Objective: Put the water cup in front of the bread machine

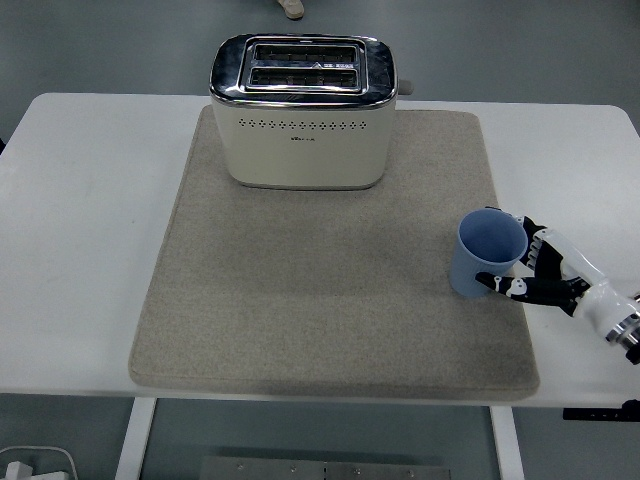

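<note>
On mat's [300, 300] right edge: blue water cup [484, 254], upright, gripped by right hand's [545, 275] fingers [500, 284]; toaster [300, 112] well apart.

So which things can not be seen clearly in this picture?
- Head view: the right hand's palm side and its contact with the blue cup, hidden by the cup.
- Toaster front logo: too small to read.
- Left arm: outside the frame.
- Object at the top edge: cut off.

A white table [90, 230] stands on a grey floor [520, 45].
</note>
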{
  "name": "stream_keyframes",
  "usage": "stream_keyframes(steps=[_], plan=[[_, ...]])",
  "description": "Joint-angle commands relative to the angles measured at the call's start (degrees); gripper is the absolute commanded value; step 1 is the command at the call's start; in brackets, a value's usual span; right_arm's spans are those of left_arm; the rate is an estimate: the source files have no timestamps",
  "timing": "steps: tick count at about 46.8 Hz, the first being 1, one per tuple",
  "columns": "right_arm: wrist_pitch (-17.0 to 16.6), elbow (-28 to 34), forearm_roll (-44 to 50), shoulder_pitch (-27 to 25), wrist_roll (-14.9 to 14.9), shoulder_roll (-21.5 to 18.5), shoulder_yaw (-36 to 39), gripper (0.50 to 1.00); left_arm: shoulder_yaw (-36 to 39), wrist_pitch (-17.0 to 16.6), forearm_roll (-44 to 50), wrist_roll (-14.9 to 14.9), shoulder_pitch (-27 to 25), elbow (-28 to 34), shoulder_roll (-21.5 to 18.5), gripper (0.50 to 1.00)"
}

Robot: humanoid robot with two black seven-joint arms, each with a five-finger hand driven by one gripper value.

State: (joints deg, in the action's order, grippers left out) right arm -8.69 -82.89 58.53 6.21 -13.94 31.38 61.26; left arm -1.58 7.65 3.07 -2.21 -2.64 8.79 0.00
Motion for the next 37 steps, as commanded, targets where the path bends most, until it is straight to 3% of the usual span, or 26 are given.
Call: stream_keyframes(steps=[1, 31, 37], plan=[[-0.1, -0.1, 0.0, 0.1, 0.0, -0.1, 0.0, 0.93, 0.0, 0.0, 0.0, 0.0, 0.0, 0.0, 0.0, 0.999], [-0.7, -0.7, 0.0, 0.7, 0.2, -0.9, -0.1, 0.928, 0.0, 0.0, 0.0, -0.1, 0.0, 0.0, 0.0, 0.999], [-0.7, -0.7, 0.0, 1.0, 1.3, -0.9, -0.1, 0.905, 0.0, 0.0, 0.0, -0.1, 0.0, 0.0, 0.0, 0.999]])
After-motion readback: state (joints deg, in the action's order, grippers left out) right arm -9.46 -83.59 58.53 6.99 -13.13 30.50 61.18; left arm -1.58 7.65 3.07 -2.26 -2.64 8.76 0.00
